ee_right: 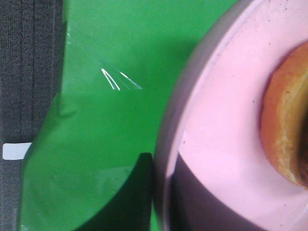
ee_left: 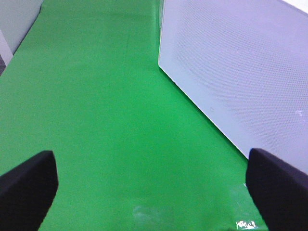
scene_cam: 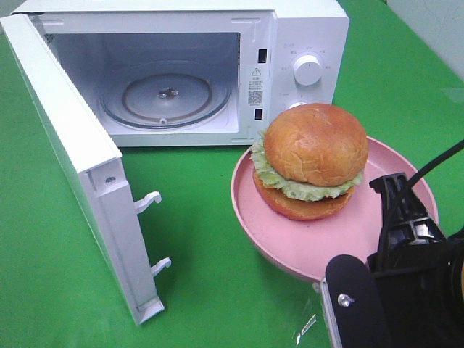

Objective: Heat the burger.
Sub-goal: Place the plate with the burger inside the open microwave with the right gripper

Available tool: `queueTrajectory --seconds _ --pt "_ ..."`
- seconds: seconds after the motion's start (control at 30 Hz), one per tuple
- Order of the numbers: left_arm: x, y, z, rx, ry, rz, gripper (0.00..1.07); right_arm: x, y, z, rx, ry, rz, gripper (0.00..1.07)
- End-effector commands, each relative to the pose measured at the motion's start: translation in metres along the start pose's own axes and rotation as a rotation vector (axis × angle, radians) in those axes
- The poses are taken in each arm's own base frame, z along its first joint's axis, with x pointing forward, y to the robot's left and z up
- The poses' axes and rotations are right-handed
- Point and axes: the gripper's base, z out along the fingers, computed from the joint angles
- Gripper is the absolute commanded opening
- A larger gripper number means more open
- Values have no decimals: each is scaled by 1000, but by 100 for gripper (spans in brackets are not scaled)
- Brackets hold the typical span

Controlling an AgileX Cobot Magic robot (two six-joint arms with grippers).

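Observation:
The burger (scene_cam: 315, 159), with a glossy brown bun and green lettuce, sits on a round pink plate (scene_cam: 290, 239) held above the green cloth, in front of the microwave (scene_cam: 304, 29) and to the right of its opening. My right gripper (scene_cam: 390, 194) is shut on the plate's right rim. The right wrist view shows the plate (ee_right: 216, 120), the bun's edge (ee_right: 284, 130) and my gripper (ee_right: 161, 197) clamped on the rim. My left gripper (ee_left: 154, 192) is open and empty over the cloth, beside the door's outer face (ee_left: 240, 72). It is outside the high view.
The microwave door (scene_cam: 72, 167) stands swung wide open at the left, with its latch hooks (scene_cam: 152, 199) sticking out. A glass turntable (scene_cam: 167, 98) lies in the lit cavity. The control knob (scene_cam: 307, 70) is on the right panel. Green cloth (scene_cam: 203, 217) covers the table.

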Motion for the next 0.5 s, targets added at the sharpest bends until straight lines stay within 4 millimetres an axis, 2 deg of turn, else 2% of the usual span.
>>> queueTrajectory --seconds 0.03,0.3,0.5 --pt "0 0 -2 6 -32 1 98 1 -12 2 59 -52 -99 0" --pt "0 0 -2 6 -32 1 98 7 -26 7 92 -108 -180 0" --pt "0 0 -2 6 -32 1 98 19 -34 12 81 -127 -244 0"
